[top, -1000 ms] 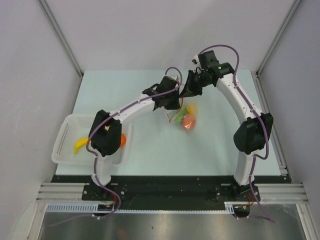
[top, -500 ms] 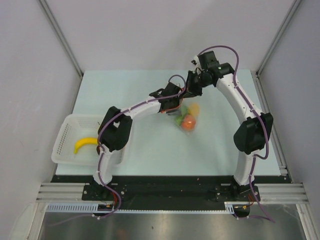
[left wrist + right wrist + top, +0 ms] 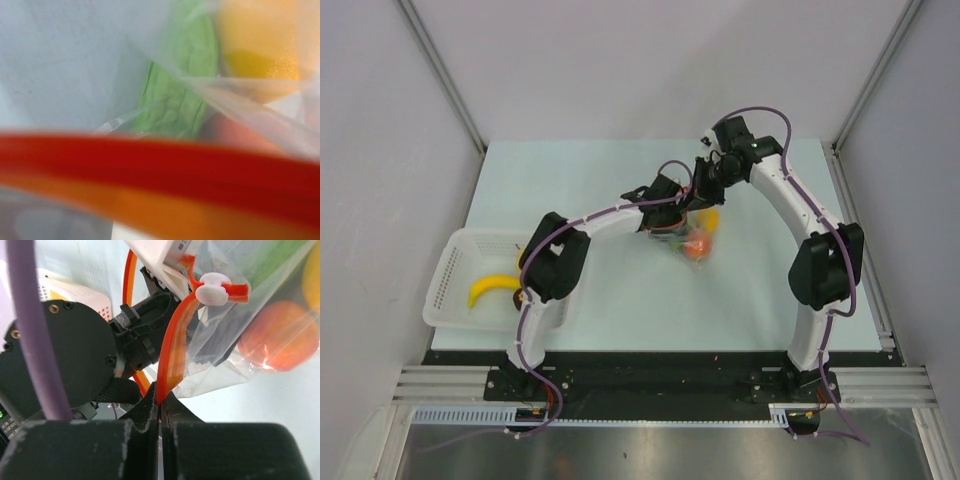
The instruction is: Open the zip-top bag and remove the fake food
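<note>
From above, the zip-top bag (image 3: 694, 240) lies toward the far middle of the surface (image 3: 600, 170). The left end effector (image 3: 668, 212) is at its left-hand mouth.

In the left wrist view, the zip strip (image 3: 160, 175) runs crosswise just before the camera, with the fake food (image 3: 175, 100) beyond it. Whether this end effector grips anything cannot be told.

In the right wrist view, the right end effector (image 3: 161, 402) is pinched tight on the strip, and the bag's body lies ahead and to the right.

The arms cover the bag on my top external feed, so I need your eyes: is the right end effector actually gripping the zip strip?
Observer: Yes. The right wrist view shows the right end effector shut on the red-orange zip strip of the zip-top bag.
Operator: Is the mouth open?
Observer: It looks so: beside the white slider, the strip's two sides stand apart.
Operator: What's inside?
Observer: The left wrist view shows, through the plastic, a green leafy piece and a yellow piece.
</note>
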